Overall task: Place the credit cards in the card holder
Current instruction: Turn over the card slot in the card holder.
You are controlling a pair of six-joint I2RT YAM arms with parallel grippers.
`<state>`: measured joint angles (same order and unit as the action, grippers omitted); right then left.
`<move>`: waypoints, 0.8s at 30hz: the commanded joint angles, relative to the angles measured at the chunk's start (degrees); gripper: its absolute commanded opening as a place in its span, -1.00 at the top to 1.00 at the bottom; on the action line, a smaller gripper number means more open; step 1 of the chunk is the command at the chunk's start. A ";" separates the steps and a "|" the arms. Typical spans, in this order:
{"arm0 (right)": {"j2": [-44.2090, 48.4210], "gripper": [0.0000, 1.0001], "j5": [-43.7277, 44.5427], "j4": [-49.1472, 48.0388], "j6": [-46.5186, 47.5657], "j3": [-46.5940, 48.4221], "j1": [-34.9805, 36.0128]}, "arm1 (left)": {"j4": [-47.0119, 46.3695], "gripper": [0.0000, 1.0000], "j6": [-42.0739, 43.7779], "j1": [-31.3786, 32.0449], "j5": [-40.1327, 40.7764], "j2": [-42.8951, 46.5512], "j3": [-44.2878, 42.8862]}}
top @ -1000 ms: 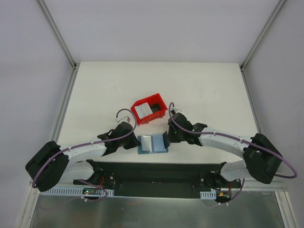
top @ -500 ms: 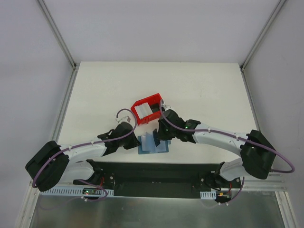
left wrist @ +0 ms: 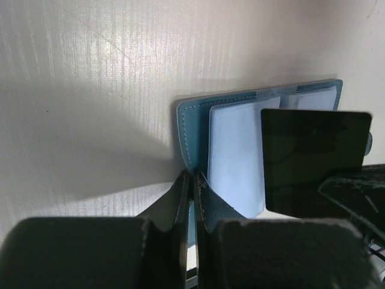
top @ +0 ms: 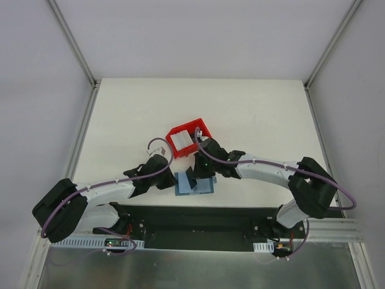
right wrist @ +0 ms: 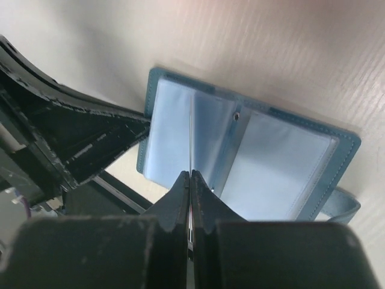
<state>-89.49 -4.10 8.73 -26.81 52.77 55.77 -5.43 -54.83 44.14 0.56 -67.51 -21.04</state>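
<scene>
Two arms [top: 108,191] over cream table [top: 138,114], grey walls [top: 198,36] — left fingers [left wrist: 168,208] tight on card holder [left wrist: 234,150], right fingers [right wrist: 174,195] on card [left wrist: 313,159].

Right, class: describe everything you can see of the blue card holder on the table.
The card holder lies open on the pale table, near the red bin. Its teal cover is stitched and looks like leather. Inside are translucent light-blue plastic sleeves, a small snap stud and, at one end, a clasp tab. The left claw pinches its cover edge. The right claw holds a card edge-on above the sleeves, contact unclear.
</scene>
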 commanded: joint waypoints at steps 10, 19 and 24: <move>7.58 0.99 -3.19 -20.67 -10.01 -15.24 -4.44 | 0.16 1.00 -0.10 -0.63 0.41 -1.23 1.79; 5.56 0.99 -3.81 -27.80 -15.11 -20.51 -4.35 | -0.37 1.00 -0.54 -0.55 0.23 -1.84 2.05; 9.41 1.00 -0.66 -26.93 -13.81 -21.66 -4.70 | -0.37 1.00 -0.54 -0.55 0.23 -1.49 2.14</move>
<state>-82.98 -6.35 -16.49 -40.32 32.12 51.07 -7.66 -55.11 44.14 0.49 -68.03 -20.40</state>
